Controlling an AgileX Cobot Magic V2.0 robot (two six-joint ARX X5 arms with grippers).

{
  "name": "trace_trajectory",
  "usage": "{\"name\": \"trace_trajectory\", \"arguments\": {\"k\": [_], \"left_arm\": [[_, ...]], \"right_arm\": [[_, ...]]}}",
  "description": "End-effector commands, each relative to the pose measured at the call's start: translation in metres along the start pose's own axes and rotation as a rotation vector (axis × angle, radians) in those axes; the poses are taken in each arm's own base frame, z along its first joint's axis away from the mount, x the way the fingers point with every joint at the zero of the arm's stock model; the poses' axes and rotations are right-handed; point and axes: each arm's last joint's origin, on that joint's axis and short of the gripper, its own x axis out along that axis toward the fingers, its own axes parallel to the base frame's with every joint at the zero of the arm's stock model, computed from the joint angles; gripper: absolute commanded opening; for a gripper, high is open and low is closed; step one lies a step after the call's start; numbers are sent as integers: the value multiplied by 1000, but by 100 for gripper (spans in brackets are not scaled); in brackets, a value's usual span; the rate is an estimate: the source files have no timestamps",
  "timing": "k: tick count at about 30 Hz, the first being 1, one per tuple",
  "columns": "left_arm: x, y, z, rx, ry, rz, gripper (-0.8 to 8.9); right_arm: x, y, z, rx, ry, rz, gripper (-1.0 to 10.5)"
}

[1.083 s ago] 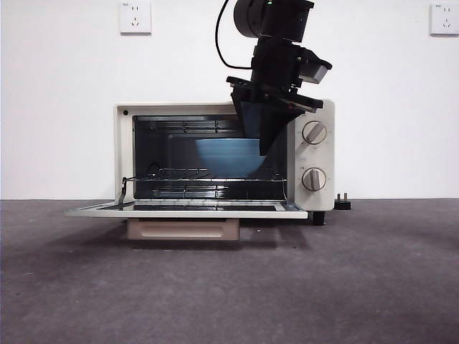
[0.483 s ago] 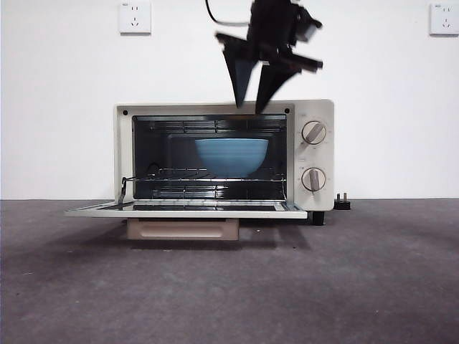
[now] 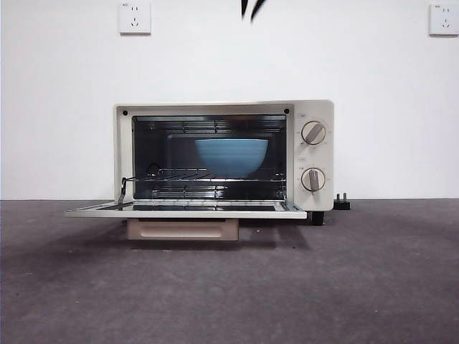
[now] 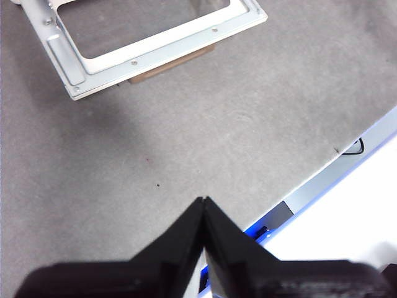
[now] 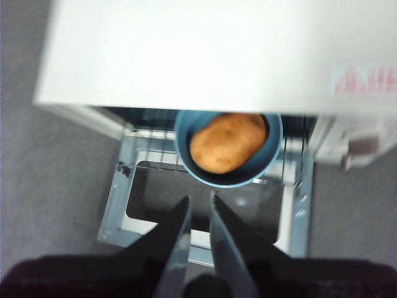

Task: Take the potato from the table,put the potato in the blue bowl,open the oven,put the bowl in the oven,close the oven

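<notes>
Right gripper [image 3: 251, 8] has lifted clear, jaws slightly parted and empty. Blue bowl [image 3: 232, 156] with potato [image 5: 227, 142] sits inside oven [image 3: 224, 154] — door [image 3: 185, 209] closing comes next. Left gripper [image 4: 204, 205] pinched together, holding nothing.

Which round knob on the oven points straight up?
The lower knob on the oven: its bar stands upright, while the upper knob has its bar slanted.

The right gripper [image 5: 197, 208] hangs high above the counter [image 3: 358, 287], its fingers [image 5: 175, 226] parted by a narrow gap and holding nothing. The left gripper [image 4: 204, 208] hovers over the counter's front edge, fingers pressed together and empty.
</notes>
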Motion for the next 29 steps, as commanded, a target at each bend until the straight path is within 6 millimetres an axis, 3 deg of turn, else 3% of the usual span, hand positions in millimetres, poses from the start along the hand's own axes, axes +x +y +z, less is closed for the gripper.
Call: {"name": "trace_trajectory", "arguments": {"k": [1,5,7,12,20,29], "left_arm": [[4,1,5,-6,-6,6,-5],[18,8,19,-43,-16,13,-6],[27,13,26,-67,-7,14,-6],[58,34,42,-156,56,-55,-7],[119,80,57,-302,157,-141,-7],[193,132,43,-499,334,-241,-7]], "right_arm": [[-28,2,-6,-247,-30,14,56],[-73,-3,-15,-354,-90,50,51],[-92,-9,-23,-416,-102,56,-6],[-123,-34,-53,-550,-74,42,-8],[-132,-79,-110,-648,29,8,-8],[-140,-115,-150,-529,-76,84,-8]]}}
